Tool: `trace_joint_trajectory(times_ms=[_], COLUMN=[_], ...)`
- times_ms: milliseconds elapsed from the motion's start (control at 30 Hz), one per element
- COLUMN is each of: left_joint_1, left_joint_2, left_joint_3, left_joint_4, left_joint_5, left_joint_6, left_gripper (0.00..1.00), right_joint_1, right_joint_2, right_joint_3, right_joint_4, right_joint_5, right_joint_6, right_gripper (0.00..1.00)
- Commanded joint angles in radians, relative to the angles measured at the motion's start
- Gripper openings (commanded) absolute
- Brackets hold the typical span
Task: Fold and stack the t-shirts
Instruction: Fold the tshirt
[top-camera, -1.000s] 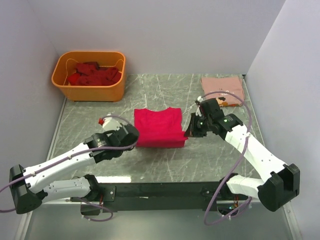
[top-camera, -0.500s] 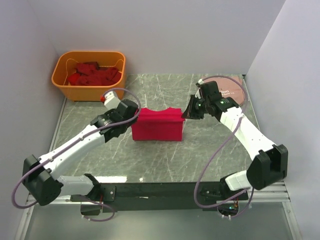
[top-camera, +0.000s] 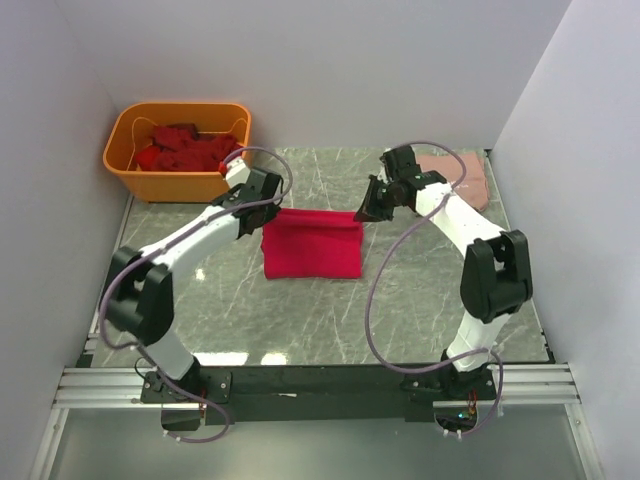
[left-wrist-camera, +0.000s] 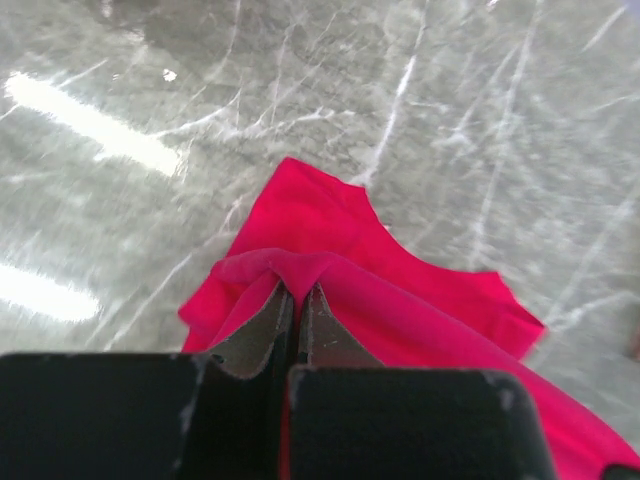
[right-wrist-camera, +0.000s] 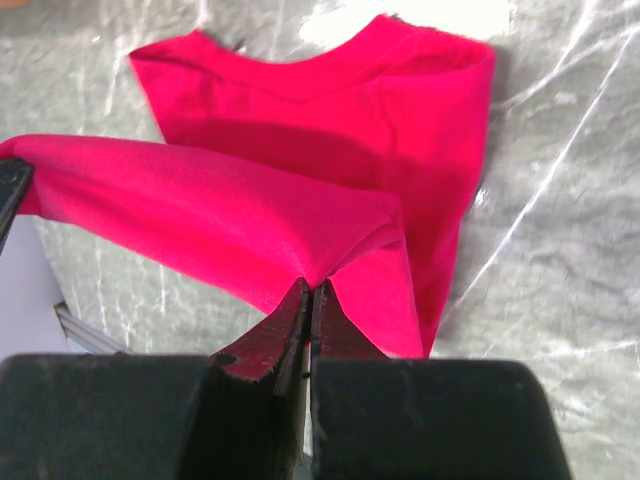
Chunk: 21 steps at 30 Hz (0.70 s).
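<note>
Looks mid-fold on the grey marbled tabletop (top-camera: 420, 300): plain crimson-pink cloth t-shirt (top-camera: 312, 248) at centre, one edge raised over the collar half. Holds one raised corner in the left pincer (top-camera: 270, 208) and the other in the right pincer (top-camera: 362, 213), both closed tight on cloth. Calls next for lowering that edge squarely onto the collar, then letting go.

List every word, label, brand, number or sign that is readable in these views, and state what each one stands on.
No text can be read in any view.
On the bright crimson-pink cloth t-shirt: plain, no print shows.
On the dusty salmon-pink cloth t-shirt: partly hidden, no lettering visible.
On the orange plastic tub and the dark red t-shirts inside it: no label visible.
</note>
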Motion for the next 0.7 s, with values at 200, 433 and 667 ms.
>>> trace_joint_trajectory(times_ms=[200, 433, 667], left_joint_1=[0.045, 0.045, 0.031], left_joint_2=[0.174, 0.085, -0.146], left_joint_3=[0.12, 0.063, -0.135], left_joint_4=[0.121, 0.118, 0.158], left_joint_5=[0.078, 0.096, 0.187], left_joint_6=[0.097, 0.087, 0.074], left_gripper=[0.01, 0.01, 0.01], right_joint_1=[-0.03, -0.029, -0.03], right_joint_2=[0.09, -0.026, -0.224], right_joint_3=[0.076, -0.036, -0.185], right_joint_4=[0.053, 0.097, 0.106], right_joint_5=[0.033, -0.017, -0.04], right_joint_6=[0.047, 0.031, 0.01], right_gripper=[0.0, 0.0, 0.0])
